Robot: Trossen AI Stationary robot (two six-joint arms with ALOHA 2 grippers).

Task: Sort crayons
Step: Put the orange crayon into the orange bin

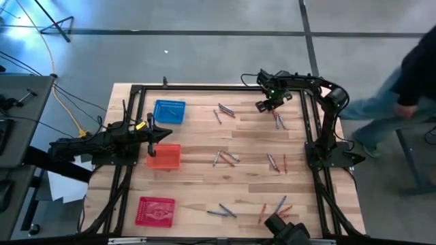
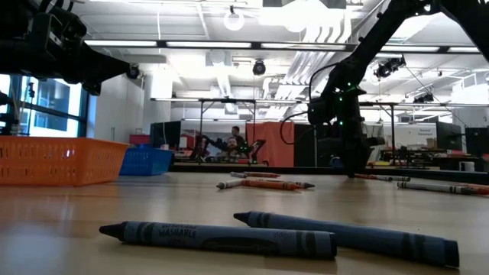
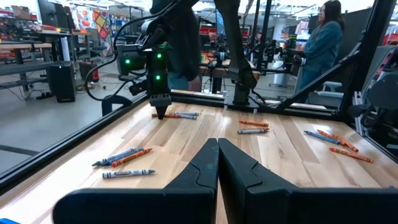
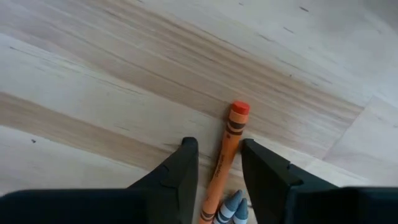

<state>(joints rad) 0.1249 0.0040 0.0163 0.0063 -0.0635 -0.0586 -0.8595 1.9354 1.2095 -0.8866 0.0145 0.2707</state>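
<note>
Crayons lie on the wooden table in small clusters: far middle, far right, centre and near edge. Two grey-blue crayons lie closest in the low view. My right gripper points down at the far-right cluster, open, with its fingers on either side of an orange crayon that lies flat on the table. Beside it are two blue crayon tips. My left gripper waits shut and level at the table's left, next to the orange basket. My right gripper comes from above, and its fingers straddle the orange crayon's middle, lying across it. The crayon rests flat on the table. Whether either finger touches it, I cannot tell.
A blue basket stands at the far left and a red basket at the near left. A black frame runs around the table. A person stands beyond the right edge.
</note>
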